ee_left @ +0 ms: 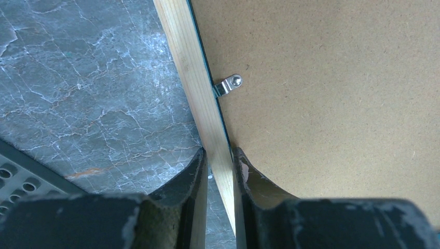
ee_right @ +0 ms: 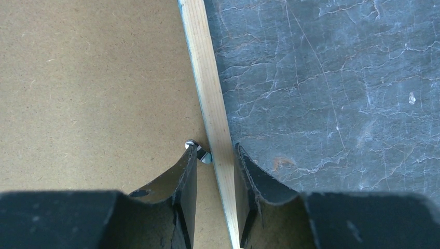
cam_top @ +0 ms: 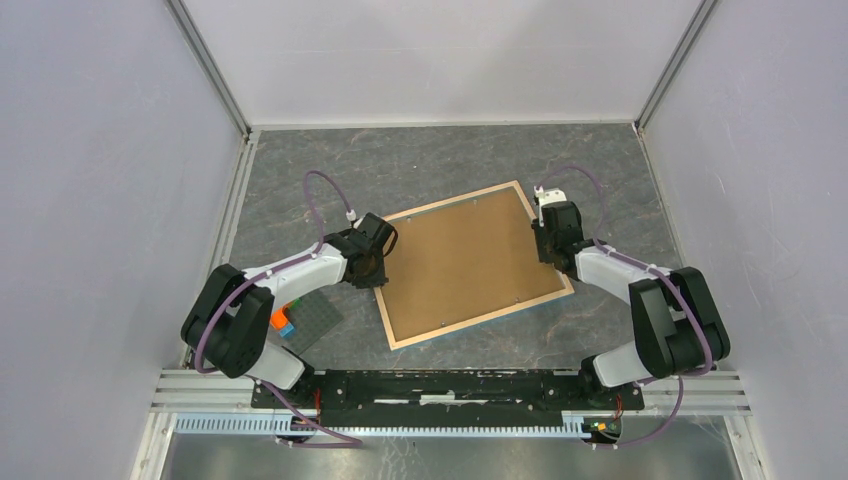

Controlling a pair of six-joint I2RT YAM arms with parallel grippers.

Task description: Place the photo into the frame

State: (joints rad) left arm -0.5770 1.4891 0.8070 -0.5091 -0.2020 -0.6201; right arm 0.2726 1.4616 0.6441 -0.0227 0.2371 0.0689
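The frame (cam_top: 480,318) lies back side up in the middle of the table, its light wood rail around a brown backing board (cam_top: 465,260). A blue strip shows along its near right edge. The photo is hidden. My left gripper (cam_top: 378,268) is at the frame's left rail. In the left wrist view my left gripper (ee_left: 220,161) is shut on the wood rail (ee_left: 189,62). My right gripper (cam_top: 548,245) is at the right rail. In the right wrist view my right gripper (ee_right: 215,155) straddles the rail (ee_right: 205,67), with a gap on the board side.
A metal clip (ee_left: 228,85) holds the board just ahead of my left fingers. Another clip (ee_right: 200,151) touches my right inner fingertip. A grey studded plate (cam_top: 312,322) and small orange and blue bricks (cam_top: 283,320) lie under the left arm. Walls enclose the table.
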